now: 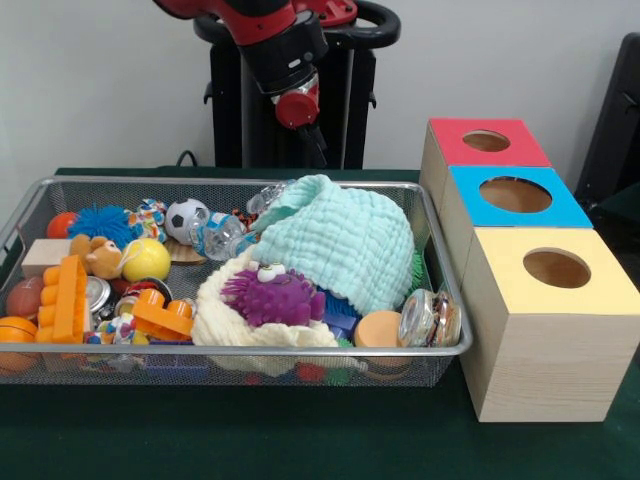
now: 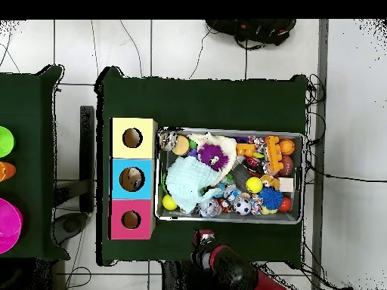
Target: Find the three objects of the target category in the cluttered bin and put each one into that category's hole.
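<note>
The silver wire mesh bin [image 1: 240, 352] sits on the green table, full of toys; in the overhead view its rim [image 2: 227, 220] lies right of the boxes. A mint cloth [image 1: 345, 240] covers its right middle. A purple spiky toy [image 1: 275, 295] lies on a cream knitted piece [image 1: 225, 320]. Orange bricks [image 1: 68, 298], a yellow ball [image 1: 147, 259], a soccer ball [image 1: 185, 217] and a blue spiky ball [image 1: 100, 222] lie at the left. Three wooden boxes have round holes: red top [image 1: 450, 150], blue top [image 1: 470, 205], yellow top [image 1: 500, 290]. My gripper [image 1: 318, 148] hangs behind the bin's far rim, empty.
A clear plastic bottle [image 1: 222, 235] and a glass jar [image 1: 428, 318] lie in the bin. The black pedestal [image 1: 250, 110] stands behind. In the overhead view a second green table [image 2: 30, 162] at the left holds green and pink round things. Cables run across the floor.
</note>
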Controlling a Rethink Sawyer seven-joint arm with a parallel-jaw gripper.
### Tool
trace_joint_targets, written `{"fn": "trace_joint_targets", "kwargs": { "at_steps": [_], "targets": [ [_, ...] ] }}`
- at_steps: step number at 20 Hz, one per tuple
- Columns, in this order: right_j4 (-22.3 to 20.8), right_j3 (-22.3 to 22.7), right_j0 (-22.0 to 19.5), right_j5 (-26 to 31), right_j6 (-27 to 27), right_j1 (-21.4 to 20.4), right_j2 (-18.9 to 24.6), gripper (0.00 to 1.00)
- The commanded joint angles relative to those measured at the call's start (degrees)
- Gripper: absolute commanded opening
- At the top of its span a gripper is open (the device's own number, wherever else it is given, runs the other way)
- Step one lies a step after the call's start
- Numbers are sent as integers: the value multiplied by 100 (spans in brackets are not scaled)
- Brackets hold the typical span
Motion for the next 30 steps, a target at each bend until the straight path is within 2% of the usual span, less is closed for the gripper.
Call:
{"fn": "trace_joint_targets", "kwargs": {
  "at_steps": [1,8,14,15,17,30],
  "targets": [
    [788,-795,209,367,915,-236,146,100],
    [971,-1004,263,367,773,-27,181,100],
    [793,-1244,122,526,412,215,185,100],
    [550,-1341,-8,662,91,305,243,100],
    [507,-1388,-40,675,47,353,236,100],
    [438,-1062,171,-28,535,377,280,100]
  ]
}}
